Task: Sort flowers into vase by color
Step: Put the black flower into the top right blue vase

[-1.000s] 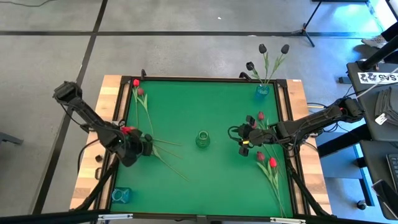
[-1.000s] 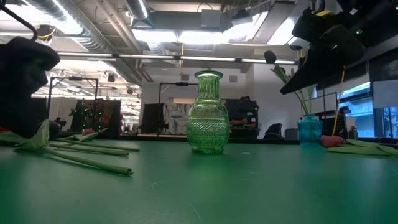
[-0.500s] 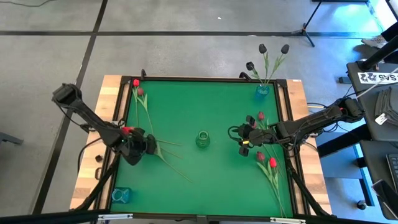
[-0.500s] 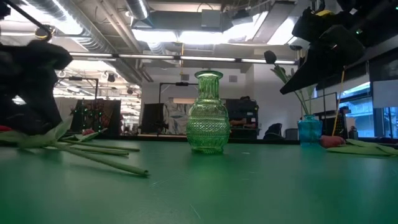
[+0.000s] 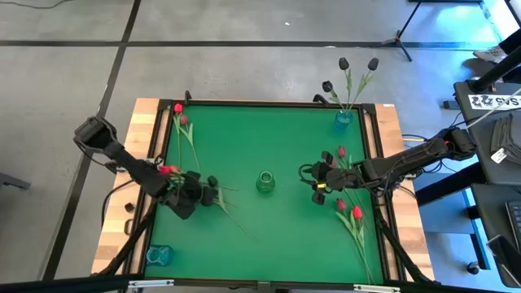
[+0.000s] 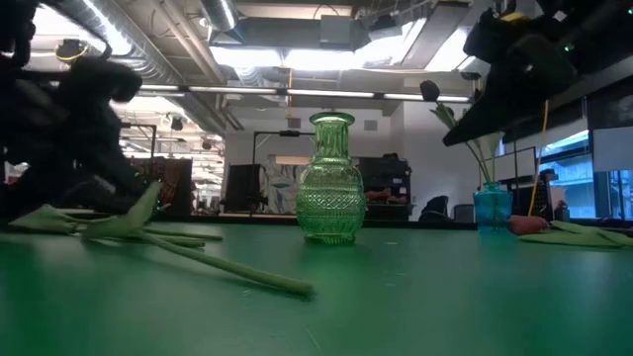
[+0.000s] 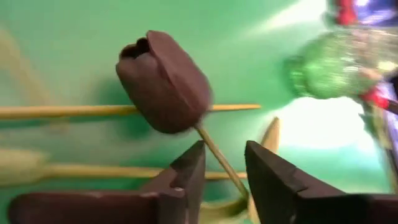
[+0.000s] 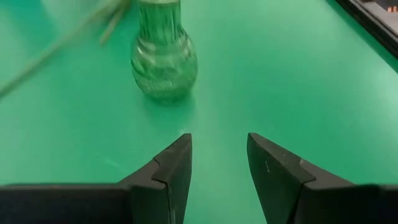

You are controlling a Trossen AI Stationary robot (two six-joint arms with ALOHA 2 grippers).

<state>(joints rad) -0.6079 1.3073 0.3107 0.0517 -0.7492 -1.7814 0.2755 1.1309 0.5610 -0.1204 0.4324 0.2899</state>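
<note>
My left gripper is left of the green glass vase and closing on a black tulip. More loose green stems lie under it. My right gripper hovers open, right of the green vase, touching nothing. Red and pink-red tulips lie flat on the mat near the far left corner and along the right side. Three black tulips stand in a blue vase at the far right corner. My left gripper has the black tulip's thin stem between its two fingers, a little below the head. The fingers lie across the stem. The head is lifted clear of the mat, and the long stem trails behind with its free end on the table.
A second blue vase stands at the near left corner. The green mat is bare in the middle near part. Wooden table borders and a raised black frame edge the mat. The room beyond holds stands and equipment.
My left gripper has moved toward the table's right, toward the green vase, taking the black tulip along. The tulip's stem has slid along the mat, its free end now much nearer the vase. The right arm has kept still.
</note>
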